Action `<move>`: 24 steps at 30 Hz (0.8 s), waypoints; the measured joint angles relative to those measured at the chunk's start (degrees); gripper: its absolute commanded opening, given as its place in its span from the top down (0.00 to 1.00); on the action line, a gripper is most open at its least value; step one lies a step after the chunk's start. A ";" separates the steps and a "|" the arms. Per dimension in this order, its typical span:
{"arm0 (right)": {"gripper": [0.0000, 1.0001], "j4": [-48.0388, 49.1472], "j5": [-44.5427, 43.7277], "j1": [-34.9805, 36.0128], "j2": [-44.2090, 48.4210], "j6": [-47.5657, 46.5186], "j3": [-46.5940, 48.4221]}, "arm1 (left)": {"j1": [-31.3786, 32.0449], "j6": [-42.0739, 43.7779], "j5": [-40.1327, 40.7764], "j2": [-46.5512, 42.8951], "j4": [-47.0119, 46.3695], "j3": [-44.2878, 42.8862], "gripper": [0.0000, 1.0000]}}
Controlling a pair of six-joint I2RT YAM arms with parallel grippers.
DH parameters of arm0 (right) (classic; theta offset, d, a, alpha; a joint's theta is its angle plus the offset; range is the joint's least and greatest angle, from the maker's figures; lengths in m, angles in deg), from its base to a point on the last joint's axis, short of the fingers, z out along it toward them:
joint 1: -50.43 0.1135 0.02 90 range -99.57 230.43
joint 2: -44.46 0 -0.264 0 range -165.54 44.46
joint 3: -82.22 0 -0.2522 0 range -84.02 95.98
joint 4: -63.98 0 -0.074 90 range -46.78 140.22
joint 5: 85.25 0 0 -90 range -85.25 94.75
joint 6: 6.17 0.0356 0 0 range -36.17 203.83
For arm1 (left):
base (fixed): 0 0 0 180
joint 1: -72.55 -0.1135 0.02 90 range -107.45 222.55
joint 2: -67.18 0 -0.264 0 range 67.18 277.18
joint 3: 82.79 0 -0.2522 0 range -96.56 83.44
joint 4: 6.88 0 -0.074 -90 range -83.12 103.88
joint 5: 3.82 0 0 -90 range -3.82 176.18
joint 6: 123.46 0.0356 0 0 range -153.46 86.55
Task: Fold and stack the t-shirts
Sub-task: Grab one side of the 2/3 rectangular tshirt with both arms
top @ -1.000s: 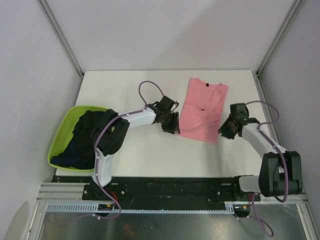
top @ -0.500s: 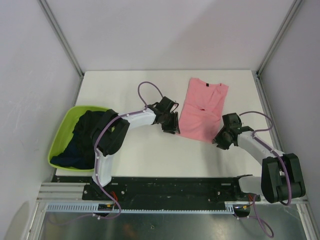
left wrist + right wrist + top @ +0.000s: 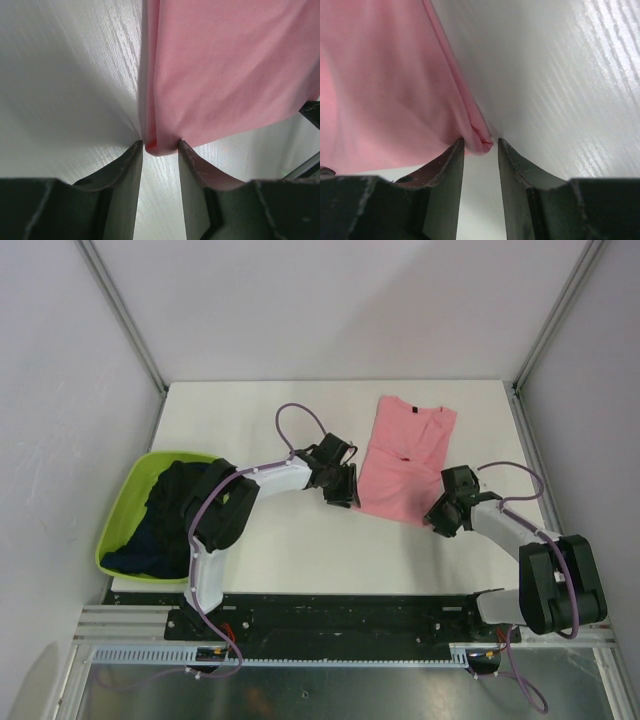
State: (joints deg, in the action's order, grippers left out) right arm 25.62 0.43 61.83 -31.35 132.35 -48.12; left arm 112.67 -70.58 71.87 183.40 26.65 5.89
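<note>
The salmon-pink t-shirt lies folded lengthwise on the white table, with its dark collar label at the far end. My left gripper is at the shirt's near left corner. In the left wrist view that pink corner lies between my parted fingertips, not pinched. My right gripper is at the near right corner. In the right wrist view the folded pink edge lies between the open fingertips, with a gap on the right. The dark navy-black t-shirts are piled in the tub.
The lime-green tub hangs off the table's left edge beside the left arm. The white table is bounded by grey walls at the left, back and right. A purple cable loops above the left wrist.
My right gripper has moved from beside the shirt's right edge down and left to its near right corner. The left gripper and the shirt have stayed put.
</note>
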 measured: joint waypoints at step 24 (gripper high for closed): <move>0.98 2.71 -2.54 1.66 -1.79 0.98 0.20 | 0.39 0.07 1.75 -0.39 -0.81 1.01 0.87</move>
State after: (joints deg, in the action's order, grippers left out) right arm 28.33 -2.11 63.49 -33.15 133.33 -47.92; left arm 113.06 -70.51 73.62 183.01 25.84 6.89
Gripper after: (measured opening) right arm 0.064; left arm 0.222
